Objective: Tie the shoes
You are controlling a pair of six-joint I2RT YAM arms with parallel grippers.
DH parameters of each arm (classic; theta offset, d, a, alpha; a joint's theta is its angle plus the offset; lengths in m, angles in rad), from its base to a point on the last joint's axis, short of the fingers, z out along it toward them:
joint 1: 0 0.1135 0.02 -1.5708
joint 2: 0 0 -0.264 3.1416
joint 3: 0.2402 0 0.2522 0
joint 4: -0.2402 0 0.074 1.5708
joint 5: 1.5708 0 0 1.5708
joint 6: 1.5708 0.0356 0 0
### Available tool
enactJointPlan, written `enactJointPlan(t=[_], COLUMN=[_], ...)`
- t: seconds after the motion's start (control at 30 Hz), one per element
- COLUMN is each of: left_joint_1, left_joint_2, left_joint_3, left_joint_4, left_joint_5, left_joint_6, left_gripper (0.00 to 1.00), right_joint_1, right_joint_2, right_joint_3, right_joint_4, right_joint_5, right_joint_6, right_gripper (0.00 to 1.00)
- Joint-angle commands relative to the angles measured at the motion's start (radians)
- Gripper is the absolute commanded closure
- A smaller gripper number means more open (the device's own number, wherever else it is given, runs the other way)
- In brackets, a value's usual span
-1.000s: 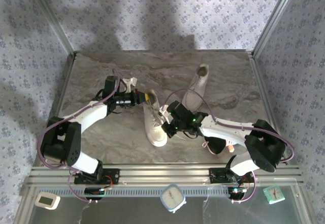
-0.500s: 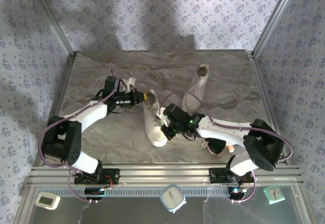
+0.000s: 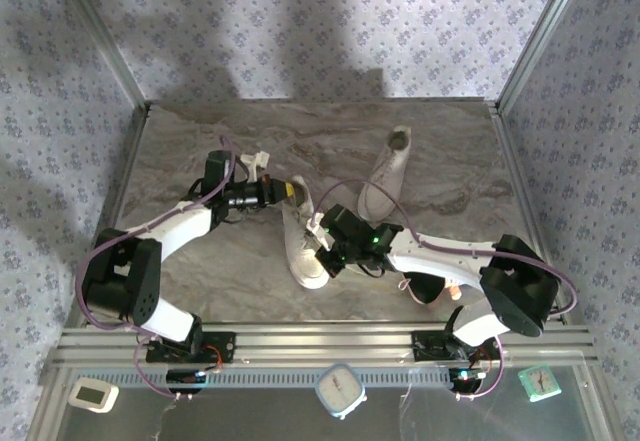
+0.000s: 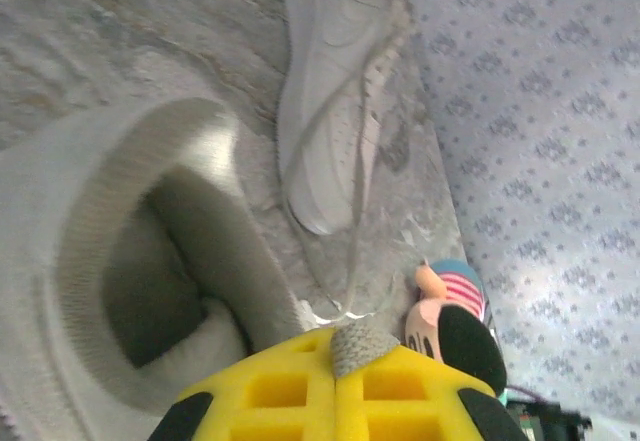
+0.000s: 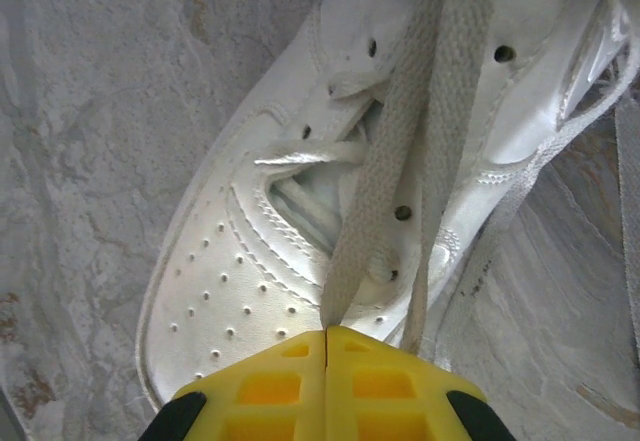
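Two white shoes lie on the marble table. The near shoe points its toe at the arms; the far shoe lies behind and to its right. My left gripper sits at the near shoe's dark opening, its yellow pads shut on a grey-white lace end. My right gripper hovers over the near shoe's toe side, shut on a flat white lace that runs up across the eyelets. The perforated toe lies just under my right gripper. The far shoe lies beyond my left gripper.
A small black-and-pink plush toy lies under the right forearm, and also appears at the right of the left wrist view. Metal posts and patterned walls close in the table. Small clocks sit on the near rail.
My right gripper has shifted slightly left and toward the near shoe's toe, drawing its lace along. The left gripper has hardly moved.
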Motion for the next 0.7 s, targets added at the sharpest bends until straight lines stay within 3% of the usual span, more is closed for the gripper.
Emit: enactJointPlan(t=[0.0,0.37,0.67], left_joint_1=[-0.051,-0.082,-0.058], left_joint_2=[-0.068,-0.189,-0.133], left_joint_3=[-0.003,-0.109,-0.082], left_joint_4=[0.031,0.067,0.068], left_joint_5=[0.088,0.008,-0.101], left_joint_6=[0.121,0.159,0.057], left_gripper=[1.00,1.00,1.00], right_joint_1=[-0.002,-0.008,0.037], right_joint_2=[-0.058,-0.107,-0.088], right_joint_3=[0.007,-0.039,-0.036], right_joint_4=[0.047,0.071,-0.011], right_joint_5=[-0.050,-0.080,-0.009], right_joint_6=[0.024,0.021,-0.001], right_gripper=[1.00,1.00,1.00])
